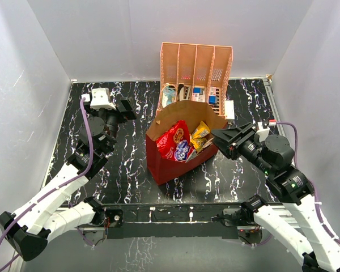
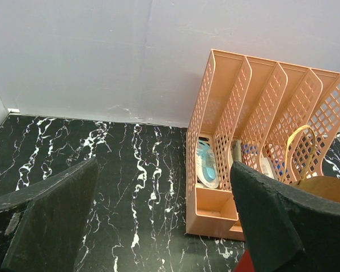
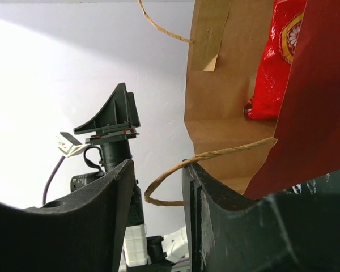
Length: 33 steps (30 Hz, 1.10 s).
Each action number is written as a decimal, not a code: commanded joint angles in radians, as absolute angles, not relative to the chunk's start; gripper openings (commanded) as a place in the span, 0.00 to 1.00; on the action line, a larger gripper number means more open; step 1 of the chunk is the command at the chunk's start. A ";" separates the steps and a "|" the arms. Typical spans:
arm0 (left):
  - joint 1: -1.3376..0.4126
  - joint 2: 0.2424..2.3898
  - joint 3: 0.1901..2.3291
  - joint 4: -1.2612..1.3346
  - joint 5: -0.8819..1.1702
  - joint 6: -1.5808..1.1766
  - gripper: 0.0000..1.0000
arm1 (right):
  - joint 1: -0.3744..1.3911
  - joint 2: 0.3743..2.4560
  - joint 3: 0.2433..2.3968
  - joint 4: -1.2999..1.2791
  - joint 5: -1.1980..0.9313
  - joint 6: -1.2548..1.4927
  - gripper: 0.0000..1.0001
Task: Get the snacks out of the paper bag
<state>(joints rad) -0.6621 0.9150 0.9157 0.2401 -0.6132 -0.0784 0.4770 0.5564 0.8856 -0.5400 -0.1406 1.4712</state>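
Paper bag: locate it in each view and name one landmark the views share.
Top external: paper bag stands open mid-table, in front of the peach rack.
Left wrist: its kraft rim, at the lower right edge.
Right wrist: the bag fills the right half, kraft inside, red outside.
Shared landmark: left gripper, left of the bag throughout.

Left gripper (image 2: 164,167) spread wide, peach rack (image 2: 260,113) on marbled table (image 2: 56,136); paper bag (image 2: 328,190) edge, twine handle (image 2: 299,141) at right
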 commanded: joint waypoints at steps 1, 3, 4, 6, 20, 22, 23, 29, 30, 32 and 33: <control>-0.669 0.900 0.907 0.282 -0.606 -0.083 0.99 | 0.481 0.575 0.875 -0.470 -0.200 1.567 0.42; -0.669 0.902 0.908 0.281 -0.604 -0.084 0.98 | 0.481 0.582 0.869 -0.467 -0.225 1.613 0.42; -0.669 0.902 0.909 0.281 -0.603 -0.086 0.98 | 0.481 0.586 0.866 -0.463 -0.231 1.626 0.42; -0.669 0.903 0.909 0.281 -0.603 -0.086 0.98 | 0.481 0.599 0.859 -0.471 -0.244 1.644 0.42; -0.669 0.899 0.907 0.280 -0.605 -0.089 0.98 | 0.480 0.623 0.984 -0.556 -0.062 1.452 0.15; -0.669 0.902 0.907 0.278 -0.603 -0.091 0.98 | 0.480 0.602 0.993 -0.565 -0.005 1.356 0.11; -0.669 0.902 0.907 0.278 -0.603 -0.092 0.98 | 0.480 0.590 0.992 -0.571 0.028 1.319 0.08; -0.669 0.910 0.911 0.270 -0.598 -0.101 0.98 | 0.481 0.556 1.002 -0.566 0.168 1.156 0.08; -0.669 0.916 0.915 0.263 -0.595 -0.105 0.98 | 0.480 0.563 1.024 -0.582 0.191 1.122 0.08; -0.669 0.927 0.926 0.247 -0.582 -0.117 0.98 | 0.481 0.583 1.065 -0.621 0.237 1.064 0.08; -0.669 0.933 0.932 0.237 -0.572 -0.129 0.98 | 0.481 0.597 1.090 -0.643 0.267 1.029 0.08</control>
